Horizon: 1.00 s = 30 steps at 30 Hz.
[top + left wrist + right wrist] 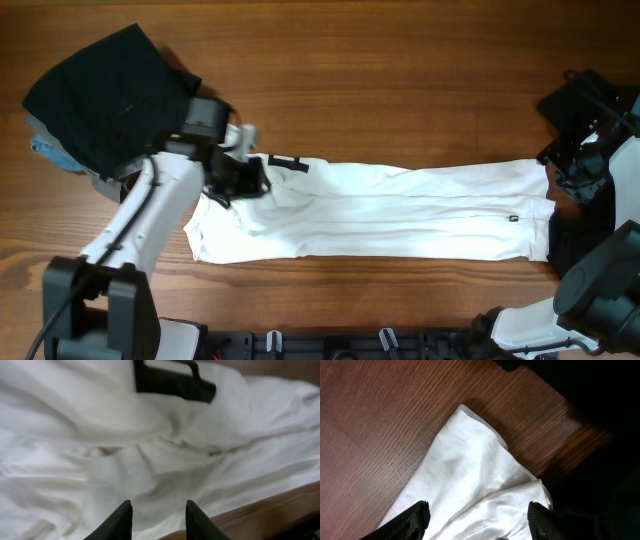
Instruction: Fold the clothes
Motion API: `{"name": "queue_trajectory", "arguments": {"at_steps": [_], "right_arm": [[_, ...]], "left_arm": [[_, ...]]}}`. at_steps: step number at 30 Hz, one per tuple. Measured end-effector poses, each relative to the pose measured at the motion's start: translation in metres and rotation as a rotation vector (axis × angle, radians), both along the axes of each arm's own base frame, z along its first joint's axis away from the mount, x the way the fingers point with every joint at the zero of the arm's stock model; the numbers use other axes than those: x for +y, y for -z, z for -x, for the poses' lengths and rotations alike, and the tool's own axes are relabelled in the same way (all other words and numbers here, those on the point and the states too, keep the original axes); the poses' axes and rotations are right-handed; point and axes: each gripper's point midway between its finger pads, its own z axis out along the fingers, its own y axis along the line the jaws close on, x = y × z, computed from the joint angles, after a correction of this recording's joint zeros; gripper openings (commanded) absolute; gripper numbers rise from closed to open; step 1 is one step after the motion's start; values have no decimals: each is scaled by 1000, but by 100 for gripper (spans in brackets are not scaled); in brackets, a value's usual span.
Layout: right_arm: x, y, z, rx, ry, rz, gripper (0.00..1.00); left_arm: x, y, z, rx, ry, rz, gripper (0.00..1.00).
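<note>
The white T-shirt (380,210) lies folded into a long strip across the wooden table, its black print (285,162) at the left end and a small black tag (512,217) near the right end. My left gripper (240,180) hovers open over the shirt's left end; the wrist view shows rumpled white cloth (150,450) between the open fingers (157,517) and the black print (172,382) beyond. My right gripper (575,165) is open just off the shirt's right end; its fingers (477,520) straddle the white hem corner (470,470). A folded black garment (105,95) lies at the back left.
Blue and grey cloth (55,150) sticks out under the black garment. Dark cloth (565,240) lies at the table's right edge beside the shirt's end. Bare wood (400,80) stretches behind the shirt. The arm bases stand at the front edge.
</note>
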Motion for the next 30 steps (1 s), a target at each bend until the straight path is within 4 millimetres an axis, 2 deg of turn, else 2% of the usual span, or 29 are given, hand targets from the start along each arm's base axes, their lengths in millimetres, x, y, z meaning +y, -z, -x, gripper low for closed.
{"name": "queue_trajectory", "arguments": {"at_steps": [3,6,12,14,18,19,21,27,28,30], "right_arm": [[0,0,0,1,0,0,68],[0,0,0,1,0,-1,68],[0,0,0,1,0,0,68],[0,0,0,0,0,0,68],[0,0,0,0,0,0,68],[0,0,0,0,0,0,68],[0,0,0,0,0,0,68],[0,0,0,0,0,0,68],[0,0,0,0,0,1,68],[0,0,0,0,0,0,68]], "left_arm": [[-18,6,22,38,122,-43,53],[-28,13,33,53,198,-78,59],[-28,29,35,52,254,-175,60],[-28,36,31,55,254,-189,46],[-24,52,33,98,260,-221,7],[-24,54,34,106,264,-221,4],[-24,54,36,115,269,-215,4],[-33,49,60,215,284,-141,4],[-35,48,63,227,286,-132,11],[-36,47,64,229,290,-124,15]]}}
